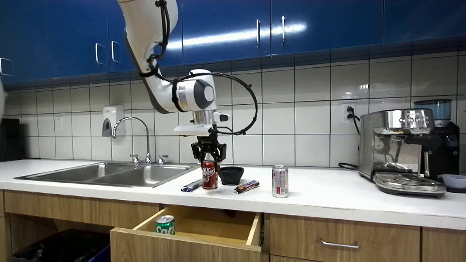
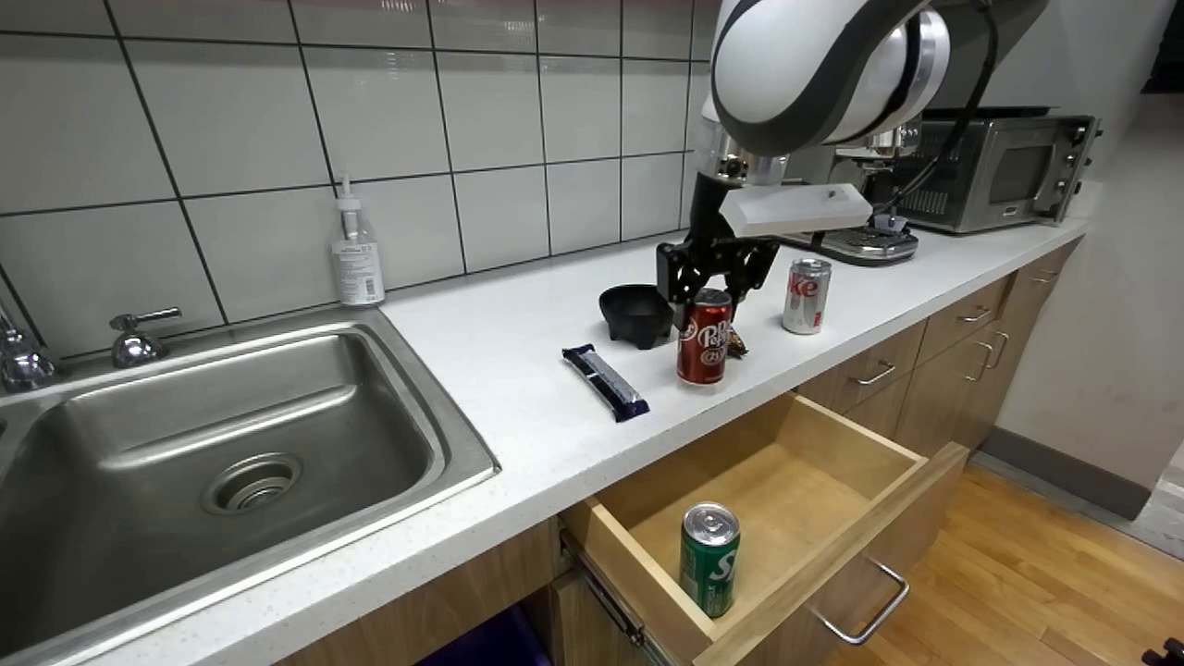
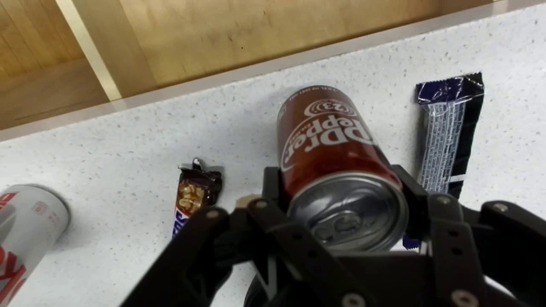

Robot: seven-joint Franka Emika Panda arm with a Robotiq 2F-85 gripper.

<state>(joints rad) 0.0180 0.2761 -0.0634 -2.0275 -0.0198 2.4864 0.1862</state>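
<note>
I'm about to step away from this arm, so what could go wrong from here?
The gripper holds the Dr Pepper can near the front edge of the counter, so a slip might drop it into the open drawer. Falling there, it could topple the green can inside. Swinging sideways may nudge the brown-wrapped bar or the blue-ended bar.

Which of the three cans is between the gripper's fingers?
The red Dr Pepper can, pinched by the gripper; the green Sprite can stands in the open drawer, the silver can on the counter.
</note>
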